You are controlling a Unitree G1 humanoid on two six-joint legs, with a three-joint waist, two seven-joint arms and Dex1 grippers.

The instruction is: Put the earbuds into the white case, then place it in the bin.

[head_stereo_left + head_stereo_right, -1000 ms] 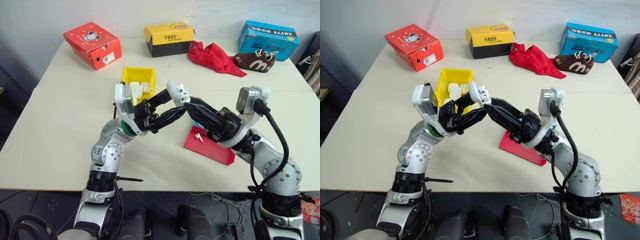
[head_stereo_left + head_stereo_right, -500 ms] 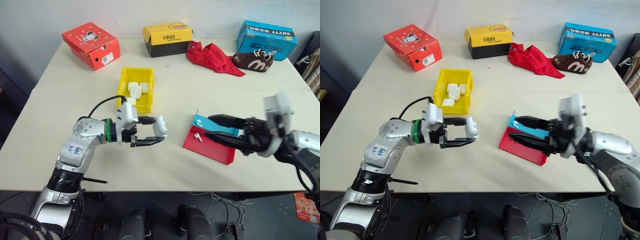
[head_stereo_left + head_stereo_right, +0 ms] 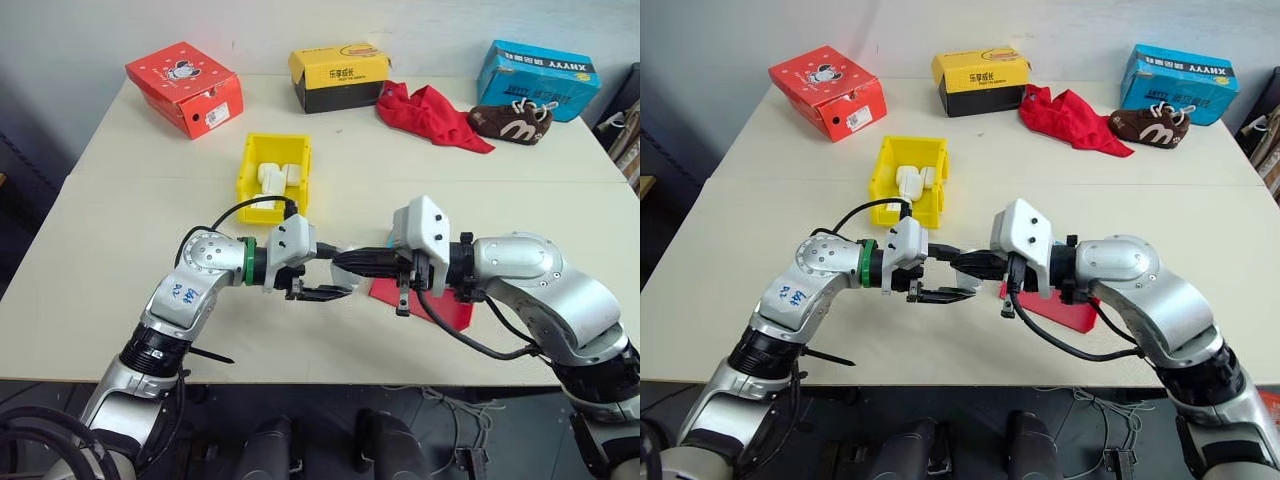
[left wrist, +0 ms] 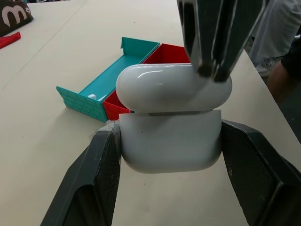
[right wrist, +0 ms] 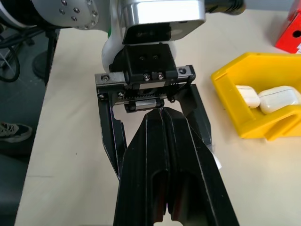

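While the left gripper [image 4: 169, 179] is clamping the white case [image 4: 171, 141] above the table [image 3: 120, 260], the right gripper [image 4: 214, 61], jaws together, is pressing its lid. Behind are sitting the red-and-blue tray [image 4: 113, 77], the bin [image 3: 274, 160] holding 4 cases, and 3 shoeboxes [image 3: 185, 88].

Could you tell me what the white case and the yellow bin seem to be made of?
White case: probably hard glossy plastic; it carries bright highlights and a crisp lid seam. Yellow bin: likely moulded plastic with a duller sheen; uniform colour, thin rigid walls.
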